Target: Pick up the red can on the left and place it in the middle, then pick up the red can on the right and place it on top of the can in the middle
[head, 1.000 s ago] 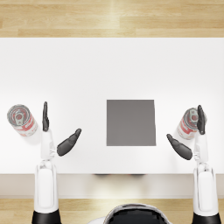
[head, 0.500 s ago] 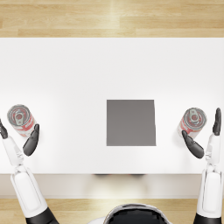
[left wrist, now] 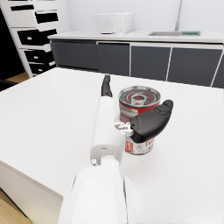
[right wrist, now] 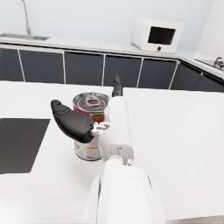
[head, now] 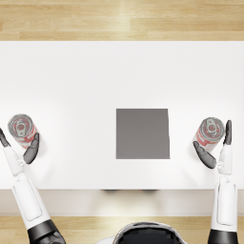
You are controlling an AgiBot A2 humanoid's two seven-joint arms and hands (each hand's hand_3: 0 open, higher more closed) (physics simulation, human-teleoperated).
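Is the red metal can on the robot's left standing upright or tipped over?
Upright. The red metal can stands on its base on the white table, its silver pull-tab lid facing up, with the left hand around its side.

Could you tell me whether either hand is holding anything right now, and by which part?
Nothing is lifted; each hand brackets its red can's side, a firm grip unconfirmed.
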